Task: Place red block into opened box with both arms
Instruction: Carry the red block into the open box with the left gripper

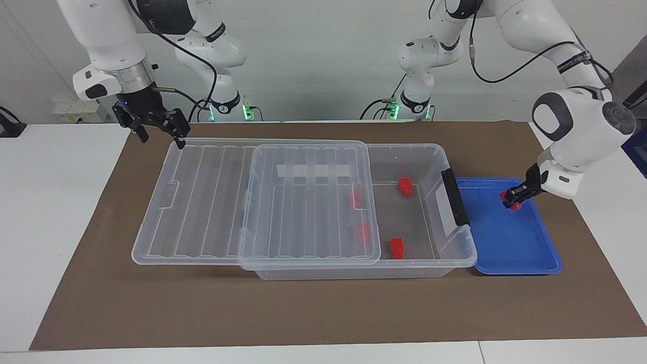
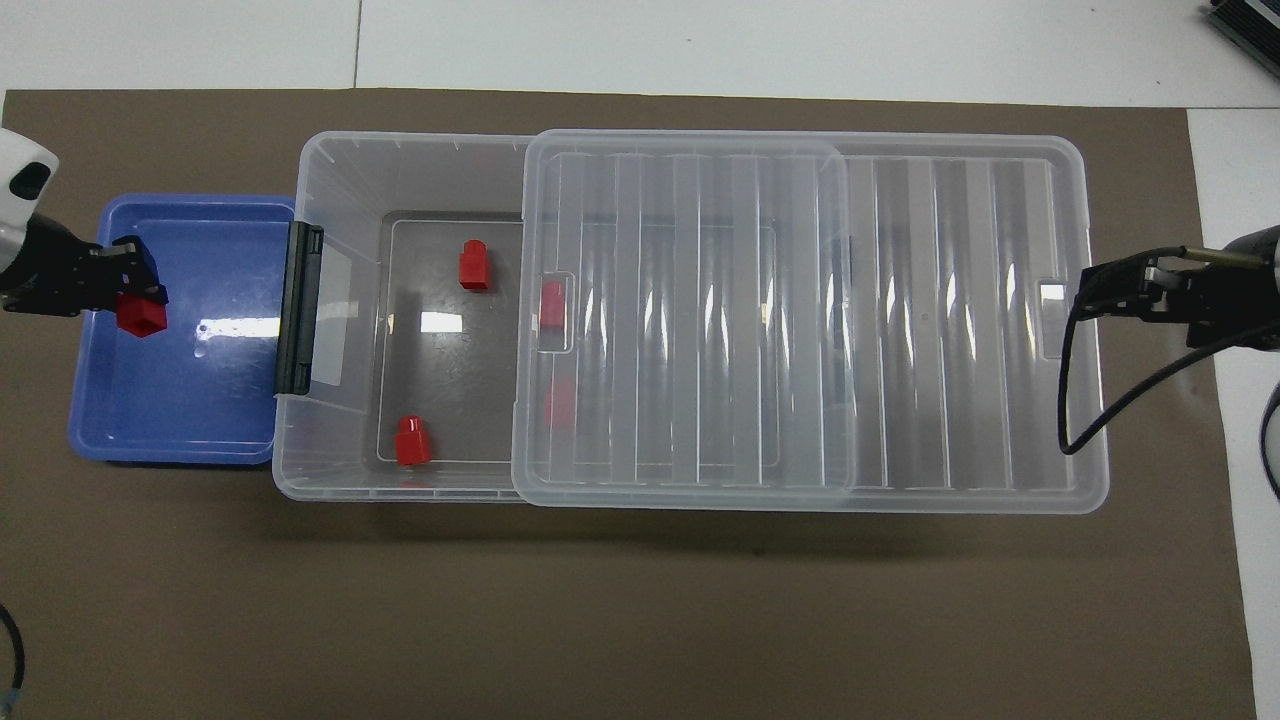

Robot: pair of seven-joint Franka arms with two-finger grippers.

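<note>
Your stock on the brown mat [image 1: 313,308], largest first.

The box [image 1: 429,151]: clear bin, mid-table, black handle [image 1: 454,196] facing the left arm's end. Its ribbed lid [image 1: 212,202] lies slid toward the right arm's end, so you see the handle end open.

Blue tray [image 1: 510,247]: shallow, just beside the box's handle end.

Right gripper [image 1: 157,132]: you find it with fingers spread wide and nothing in them, raised over the middle of the lid's edge at the right arm's end.

Left gripper [image 1: 511,197]: you have it clamped on the red block [image 1: 513,203], lifted clear above the tray.

Four more red blocks in the box: two in the uncovered part [image 1: 405,185] [image 1: 397,247], two seen blurred through the lid [image 1: 355,198] [image 1: 363,232].
</note>
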